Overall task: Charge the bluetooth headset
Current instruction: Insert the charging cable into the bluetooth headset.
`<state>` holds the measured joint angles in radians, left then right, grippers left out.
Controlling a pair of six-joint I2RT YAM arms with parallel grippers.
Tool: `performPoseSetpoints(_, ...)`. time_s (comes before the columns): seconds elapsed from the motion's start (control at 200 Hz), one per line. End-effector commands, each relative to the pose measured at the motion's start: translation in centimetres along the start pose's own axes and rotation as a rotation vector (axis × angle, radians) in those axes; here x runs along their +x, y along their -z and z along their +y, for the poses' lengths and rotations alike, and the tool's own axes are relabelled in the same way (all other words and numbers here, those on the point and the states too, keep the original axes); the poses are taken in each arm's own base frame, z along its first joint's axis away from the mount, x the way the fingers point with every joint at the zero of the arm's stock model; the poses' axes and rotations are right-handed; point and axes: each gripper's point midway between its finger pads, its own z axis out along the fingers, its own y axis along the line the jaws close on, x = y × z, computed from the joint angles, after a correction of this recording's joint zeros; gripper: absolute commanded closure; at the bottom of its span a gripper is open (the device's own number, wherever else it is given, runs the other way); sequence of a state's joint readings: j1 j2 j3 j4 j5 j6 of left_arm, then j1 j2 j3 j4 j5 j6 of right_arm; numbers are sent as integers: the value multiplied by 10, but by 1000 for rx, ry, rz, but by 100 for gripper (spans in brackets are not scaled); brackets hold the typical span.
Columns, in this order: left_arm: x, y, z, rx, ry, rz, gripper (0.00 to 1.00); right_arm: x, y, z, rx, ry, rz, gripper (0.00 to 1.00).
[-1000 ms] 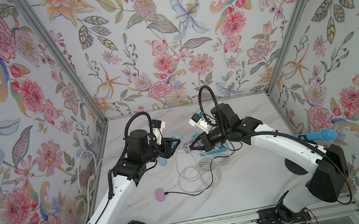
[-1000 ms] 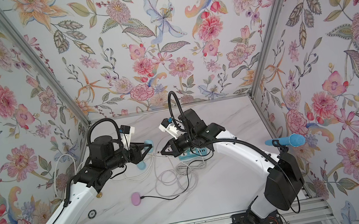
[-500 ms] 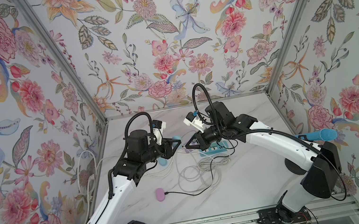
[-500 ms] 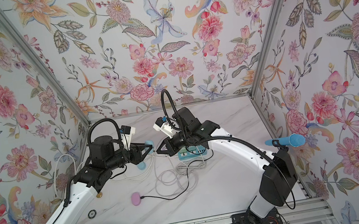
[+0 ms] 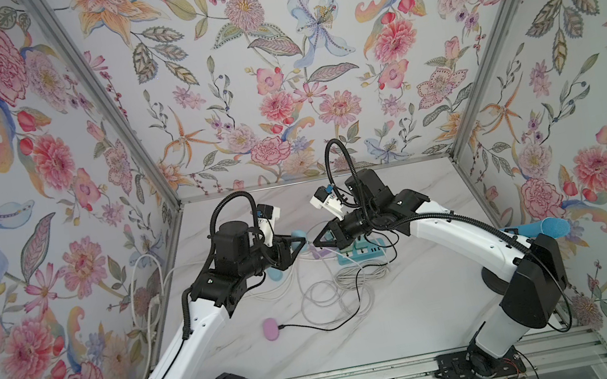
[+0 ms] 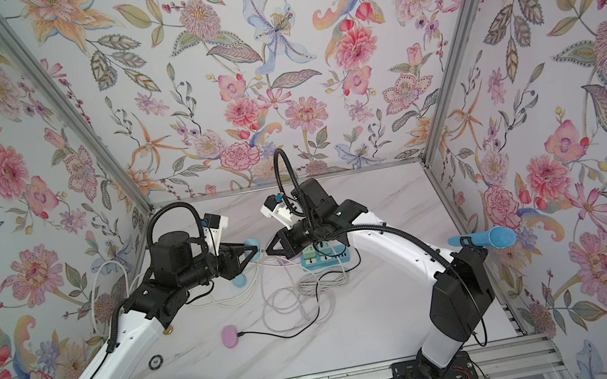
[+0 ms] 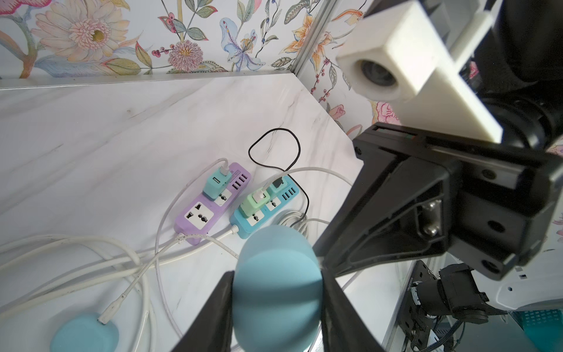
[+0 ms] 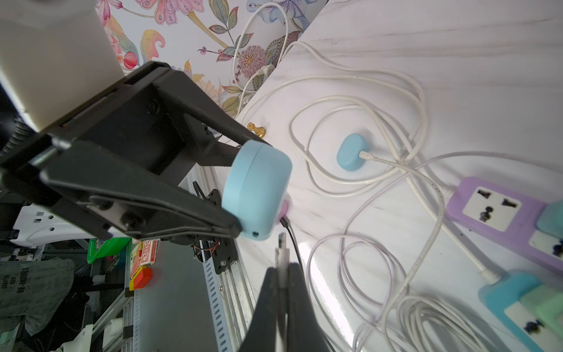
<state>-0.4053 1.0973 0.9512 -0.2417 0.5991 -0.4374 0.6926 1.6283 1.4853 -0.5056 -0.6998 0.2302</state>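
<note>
left gripper (image 7: 276, 292) clamps the blue headset case (image 8: 259, 183), right gripper (image 8: 283, 275) pinches the plug (image 8: 281, 245)

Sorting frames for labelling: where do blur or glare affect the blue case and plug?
Left wrist: blue case close to the lens, soft; power strips sharp. Right wrist: case crisp, plug slightly soft, glare streak on the table beside it. Top views: evenly lit, case tiny.

Bright, even light; tabletop (image 8: 323, 269) glare; right gripper (image 8: 281, 272) blurred close-up.
</note>
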Motion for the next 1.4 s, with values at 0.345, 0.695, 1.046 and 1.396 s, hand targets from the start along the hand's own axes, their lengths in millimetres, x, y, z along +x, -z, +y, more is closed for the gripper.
performPoseSetpoints(0.345, -5, 0, -5, 17, -17, -19, 82, -7, 15, 17, -35, 53, -29, 100)
performPoseSetpoints(0.695, -5, -2, -4, 19, -13, -13, 82, -10, 17, 17, -35, 59, -35, 100)
performPoseSetpoints(1.046, -4, -3, -3, 20, -10, -10, 82, -12, 9, 20, -52, 59, -23, 100)
performPoseSetpoints(1.396, -8, -3, -6, 30, -12, -20, 82, -6, -1, 19, -55, 52, 2, 100)
